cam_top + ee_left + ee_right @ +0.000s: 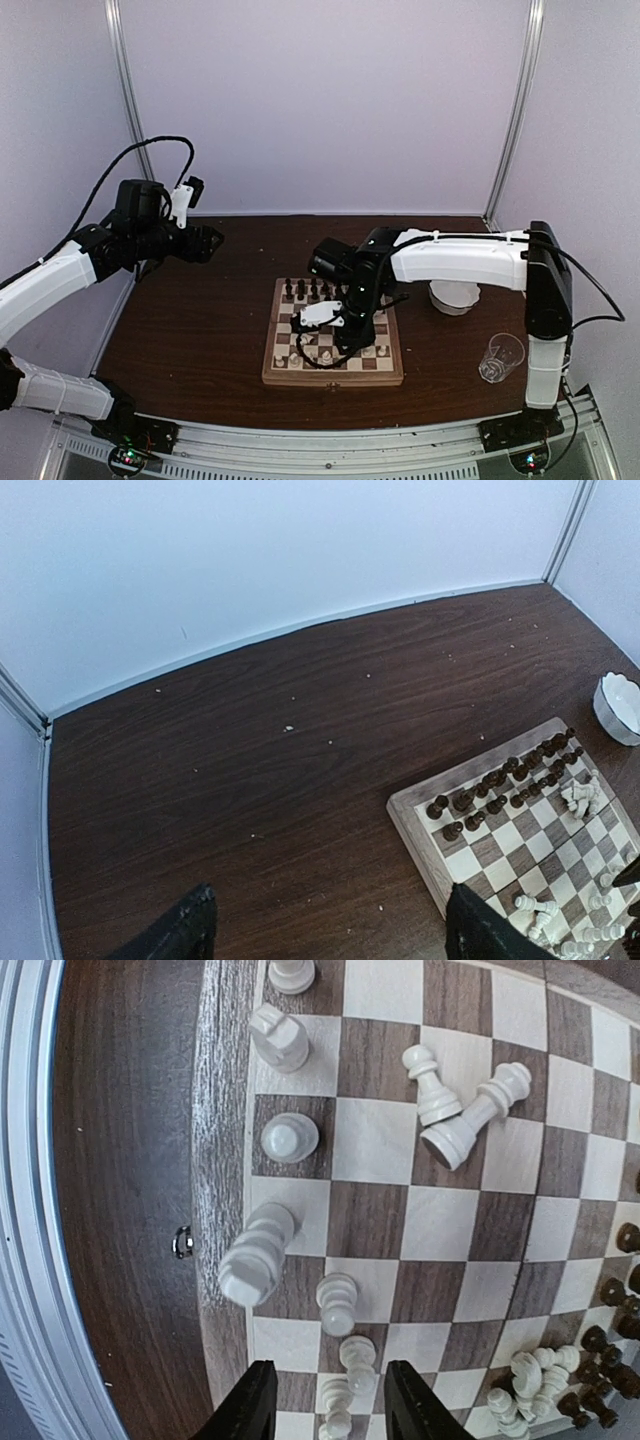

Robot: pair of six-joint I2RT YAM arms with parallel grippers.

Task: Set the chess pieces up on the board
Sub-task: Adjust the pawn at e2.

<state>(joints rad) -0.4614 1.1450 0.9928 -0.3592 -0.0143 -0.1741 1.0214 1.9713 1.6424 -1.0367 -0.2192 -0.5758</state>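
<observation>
The board (333,378) lies flat at the middle of the dark table (190,340), the chess pieces on it only partly in order. The dark pieces (500,780) stand in two rows along the far edge. The white pieces (290,1138) keep to the near side, several upright on the squares by the near border. A tall white piece (255,1255) stands by that border's inner edge, and a leaning pair (460,1110) rests one against the other further in. A small toppled heap (525,1385) of white figures lies just beside the dark rows. The right gripper (331,1372) hangs low over the near side of the board, jaws spread, with white pieces under the gap and neither finger seen touching them. The left gripper (205,243) is held high, well off to the left of the board, its jaws wide apart on nothing. A white scalloped bowl (455,296) sits near the board's far right corner. A clear plastic cup (500,357) stands by the table's right edge.
</observation>
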